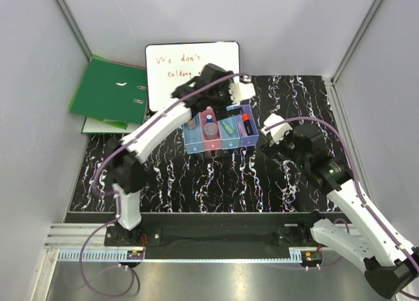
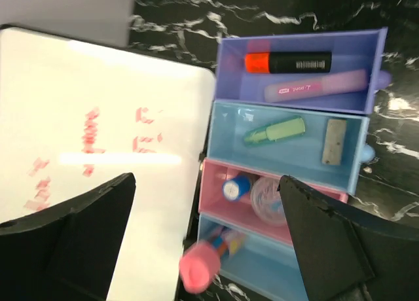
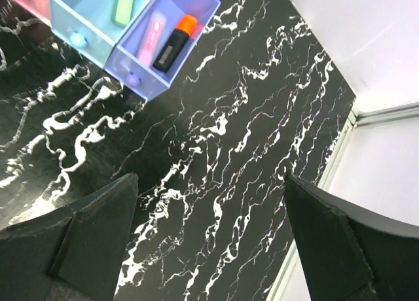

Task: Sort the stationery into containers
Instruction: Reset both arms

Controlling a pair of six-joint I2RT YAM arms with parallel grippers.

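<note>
Left gripper (image 2: 206, 180) hangs wide open over the row of bins (image 2: 216, 127) with nothing between its fingers, and the pink-capped cylinder (image 2: 200, 267) shows right below that gap. The cylinder sits at the end light blue bin (image 2: 262, 275). Its body slants down inside, and its pink cap pokes up over the rim on the side facing the whiteboard (image 2: 98, 118). It is blurred, so I cannot tell whether it has settled. Its long axis runs slantwise, more along the bin's length, roughly from finger to finger, which I judge is awkward for a regrasp without a wrist turn. Next along, the pink bin holds the blue-capped small tube (image 2: 234, 187) and the clear round pot (image 2: 268, 199). The second light blue bin holds the green stick (image 2: 275, 130) and a small pale block (image 2: 334, 141). The purple bin holds the red-and-black marker (image 2: 286, 63) and the small pink bar (image 2: 314, 86). The right gripper (image 3: 211, 177) is also spread and empty, off past the purple end over bare marbled table (image 3: 229, 150), so the left arm is much the nearer.
</note>
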